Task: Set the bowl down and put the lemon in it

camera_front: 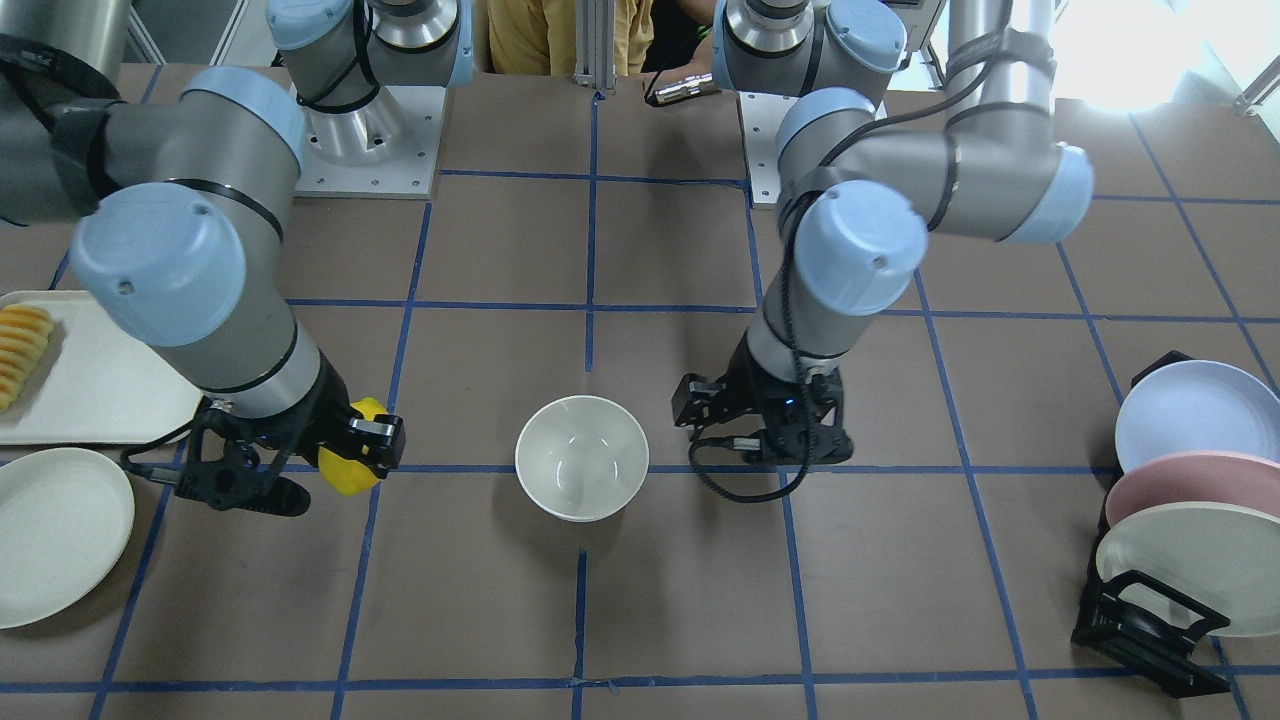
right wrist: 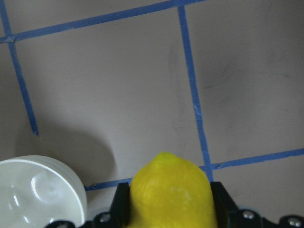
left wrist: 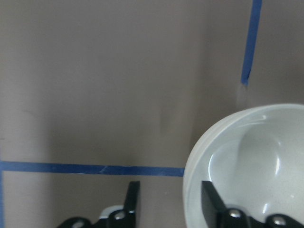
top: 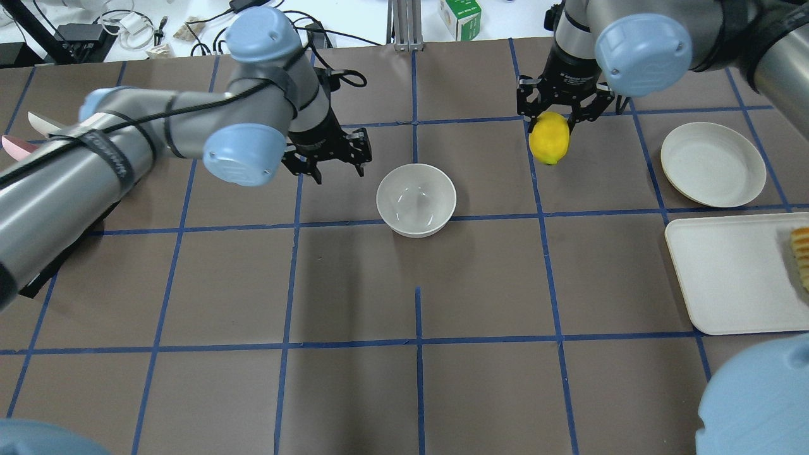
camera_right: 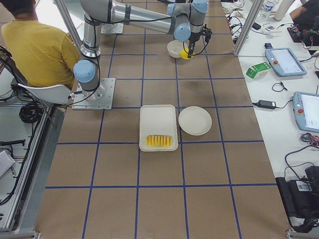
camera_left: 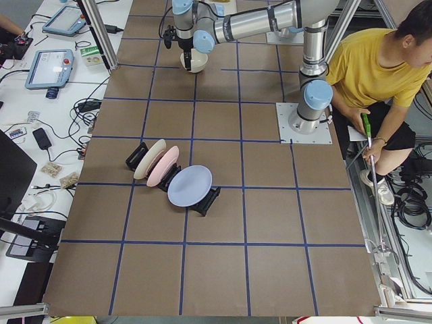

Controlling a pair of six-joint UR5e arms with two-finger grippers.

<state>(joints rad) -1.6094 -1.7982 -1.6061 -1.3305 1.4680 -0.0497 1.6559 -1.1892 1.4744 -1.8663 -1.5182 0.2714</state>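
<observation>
The off-white bowl (top: 415, 199) stands upright and empty on the brown table near its middle; it also shows in the front view (camera_front: 581, 457) and both wrist views (left wrist: 251, 161) (right wrist: 40, 190). My right gripper (top: 550, 126) is shut on the yellow lemon (top: 548, 138) and holds it above the table, off to the bowl's right side and apart from it. The lemon also shows in the front view (camera_front: 350, 462) and the right wrist view (right wrist: 168, 190). My left gripper (top: 335, 165) is open and empty, just left of the bowl, its fingers (left wrist: 132, 199) well above the rim's height.
A flat off-white plate (top: 713, 164) and a white tray (top: 727, 278) with sliced orange-yellow food (top: 801, 256) lie at the right. A black rack with three plates (camera_front: 1190, 510) stands at the far left. A person in a yellow shirt (camera_left: 378, 67) sits behind the robot.
</observation>
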